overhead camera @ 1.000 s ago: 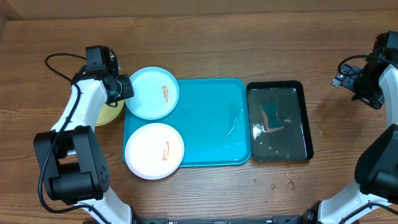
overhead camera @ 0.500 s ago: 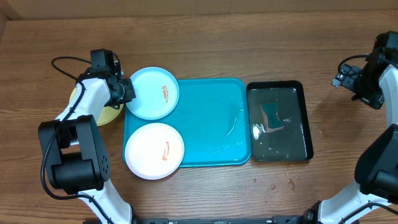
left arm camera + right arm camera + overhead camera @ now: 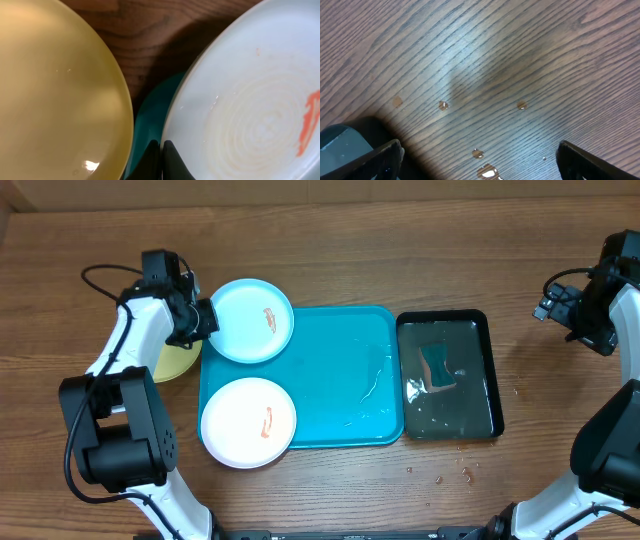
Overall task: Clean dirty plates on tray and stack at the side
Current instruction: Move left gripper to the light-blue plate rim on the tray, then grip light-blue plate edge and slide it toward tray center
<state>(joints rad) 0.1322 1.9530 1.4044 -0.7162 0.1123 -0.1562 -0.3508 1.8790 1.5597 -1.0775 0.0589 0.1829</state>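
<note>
The light blue plate with an orange-red smear sits at the far left corner of the turquoise tray, overhanging its rim. My left gripper is shut on that plate's left rim. In the left wrist view the gripper pinches the edge of the plate, over the tray. The yellow-green plate lies on the table left of the tray, partly under my arm, and shows in the left wrist view. The smeared white plate lies at the tray's near left. My right gripper is open and empty far right.
A black tray with water and a blue sponge stands right of the turquoise tray. Water drops lie on the wood under my right gripper. Small drops also dot the table near the black tray's front.
The light blue plate has shifted a little to the right and away, with my left gripper on its rim. The right arm has not moved.
</note>
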